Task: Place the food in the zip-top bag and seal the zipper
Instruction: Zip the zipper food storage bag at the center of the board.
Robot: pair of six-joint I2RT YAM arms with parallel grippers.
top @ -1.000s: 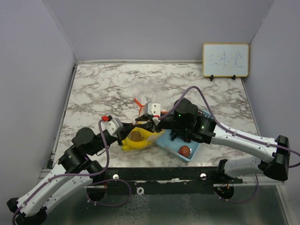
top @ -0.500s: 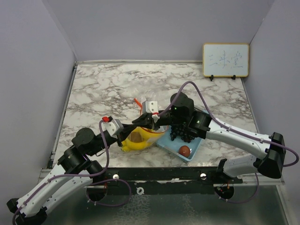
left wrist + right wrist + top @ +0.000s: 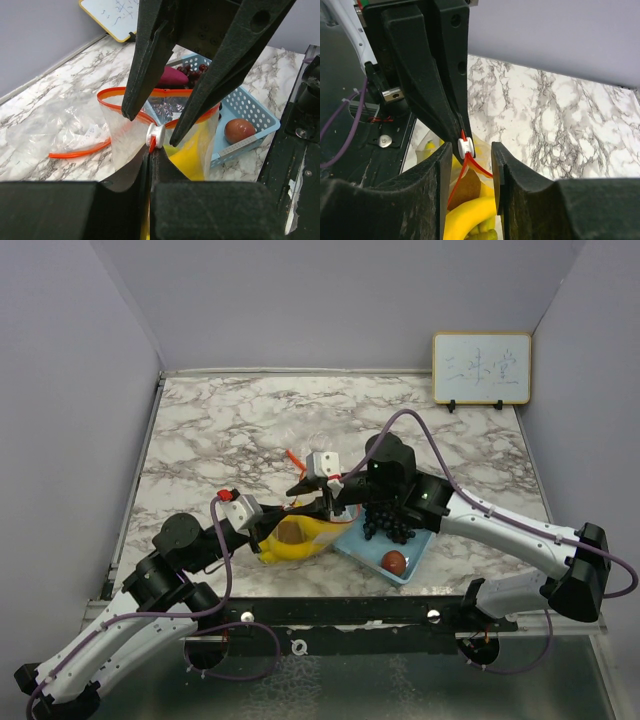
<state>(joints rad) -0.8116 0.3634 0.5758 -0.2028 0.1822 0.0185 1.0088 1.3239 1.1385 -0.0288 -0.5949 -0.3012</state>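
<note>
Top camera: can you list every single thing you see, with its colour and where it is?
table: one, grey-white marble, under everything
whiteboard: one, white with a yellow frame, back right corner
zip-top bag: one, clear with an orange zipper, middle, mouth open
slider: one, white, on the zipper
bananas: one bunch, yellow, inside the bag
basket: one, light blue, right of the bag
grapes: one cluster, dark purple, in the basket
magenta piece: one, in the basket
red fruit: one, basket's near end
left hand: black, shut on the bag by the slider
right hand: black, open at the bag's rim
</note>
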